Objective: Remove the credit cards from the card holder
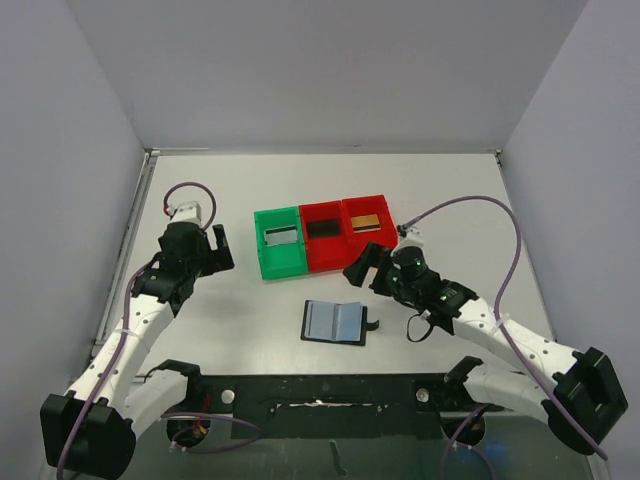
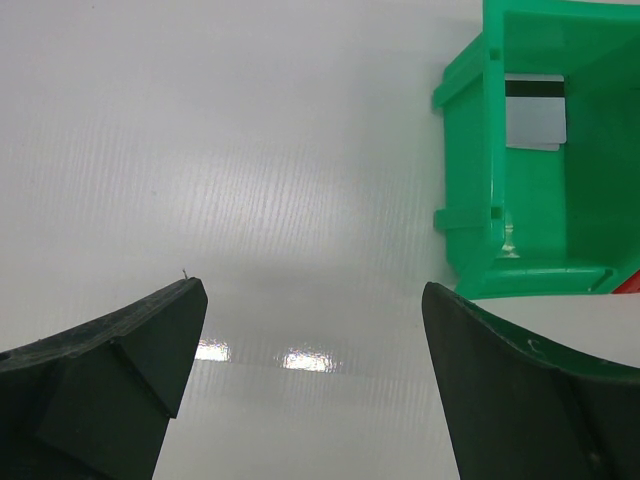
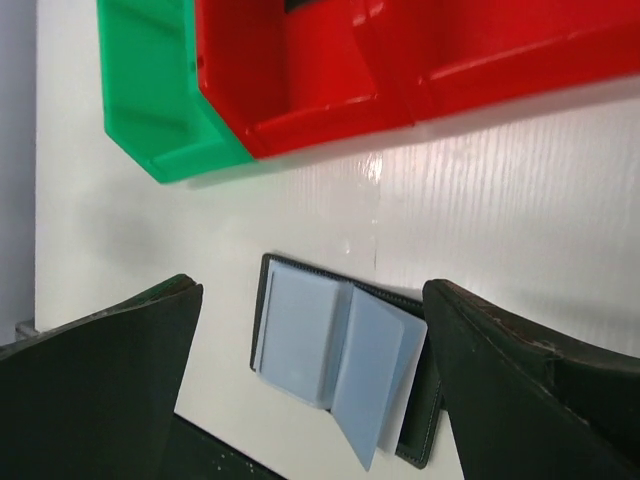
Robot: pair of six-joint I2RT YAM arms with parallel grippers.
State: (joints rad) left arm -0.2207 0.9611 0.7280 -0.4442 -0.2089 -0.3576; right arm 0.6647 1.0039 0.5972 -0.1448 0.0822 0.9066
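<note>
The flat black bifold card holder [image 1: 335,322] lies open on the white table [image 1: 220,190]; thin plastic credit cards [image 1: 282,236] sit in red and green bins [image 1: 283,266]. The left fingers [image 2: 100,400] and right fingers [image 3: 100,400] gape wide, empty. A low right swing could knock a bin.

No text, label or number can be read in any view. The silvery-grey plastic card [image 2: 536,118], ahead and to the right of the left gripper [image 2: 310,300], shows only a dark stripe.
</note>
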